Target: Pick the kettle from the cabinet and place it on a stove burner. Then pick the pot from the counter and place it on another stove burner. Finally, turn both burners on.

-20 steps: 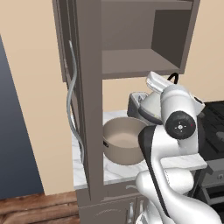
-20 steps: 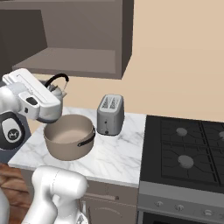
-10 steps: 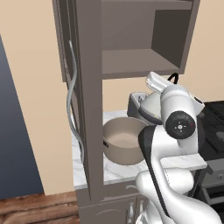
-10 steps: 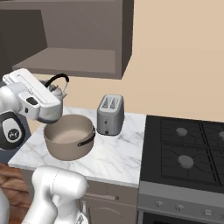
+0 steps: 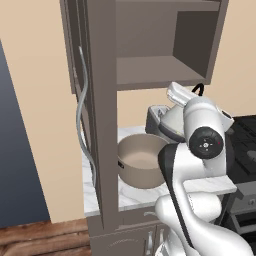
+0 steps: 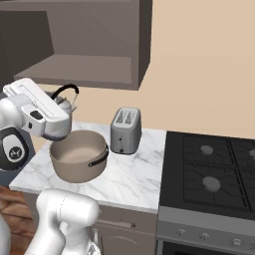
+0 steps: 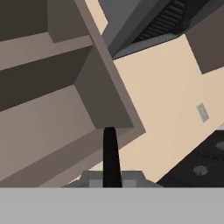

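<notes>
Right base view: the tool (image 6: 63,102) is clamped on the kettle (image 6: 63,103) by its arched handle—carried clear of the cabinet (image 6: 94,45), above the pot (image 6: 78,156) on the counter (image 6: 134,177).

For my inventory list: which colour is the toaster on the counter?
The toaster is grey, with a lighter top around its two slots. The right base view shows it best.

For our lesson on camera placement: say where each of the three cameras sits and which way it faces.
Left base view: behind the arm's left, facing the cabinet and pot; arm lower right.
Right base view: behind its right, facing the toaster and cooktop; arm lower left.
Hand view: on the hand, tilted up at shelves.
Both base views share pot, toaster and kettle.
</notes>
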Robot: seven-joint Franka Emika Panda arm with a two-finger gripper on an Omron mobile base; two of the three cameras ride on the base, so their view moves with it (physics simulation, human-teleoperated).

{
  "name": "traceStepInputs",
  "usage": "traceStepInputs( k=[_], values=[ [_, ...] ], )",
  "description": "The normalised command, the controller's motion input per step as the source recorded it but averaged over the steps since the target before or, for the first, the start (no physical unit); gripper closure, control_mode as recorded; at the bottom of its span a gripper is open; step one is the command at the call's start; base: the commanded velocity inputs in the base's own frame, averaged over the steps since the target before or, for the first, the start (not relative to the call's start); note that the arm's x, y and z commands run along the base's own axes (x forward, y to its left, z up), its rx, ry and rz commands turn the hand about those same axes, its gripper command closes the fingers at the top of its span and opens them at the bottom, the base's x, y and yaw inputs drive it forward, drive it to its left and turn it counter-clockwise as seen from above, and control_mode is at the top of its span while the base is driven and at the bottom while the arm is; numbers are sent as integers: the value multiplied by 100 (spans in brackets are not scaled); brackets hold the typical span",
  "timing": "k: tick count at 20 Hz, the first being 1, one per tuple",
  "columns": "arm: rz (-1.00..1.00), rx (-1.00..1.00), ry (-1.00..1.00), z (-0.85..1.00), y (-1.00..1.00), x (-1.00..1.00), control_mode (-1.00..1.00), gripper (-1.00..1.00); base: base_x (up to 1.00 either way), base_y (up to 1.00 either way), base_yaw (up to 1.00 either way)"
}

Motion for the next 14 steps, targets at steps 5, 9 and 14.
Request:
traceStepInputs(
  k=[5,9,14],
  values=[
    [0,0,0,0,0,0,100,100,-52,-16,0],
    [0,0,0,0,0,0,100,100,-63,-27,0],
    [0,0,0,0,0,0,100,100,-40,-40,0]
  ],
)
